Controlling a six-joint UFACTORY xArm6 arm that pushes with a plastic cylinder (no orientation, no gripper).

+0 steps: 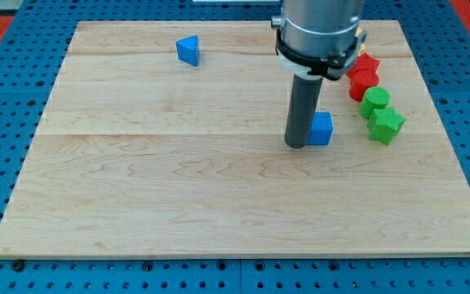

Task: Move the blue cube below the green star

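Note:
The blue cube (322, 128) lies right of the board's middle. My tip (297, 144) rests on the board touching the cube's left side. The green star (387, 124) lies near the board's right edge, to the right of the cube with a gap between them. A second green block (374, 101), rounded in shape, sits just above the star.
Two red blocks (364, 75) lie above the green ones, partly behind the arm. A yellow block peeks out behind the arm near the view's top. A blue triangular block (188, 51) lies at the upper left. The wooden board (137, 180) sits on a blue perforated table.

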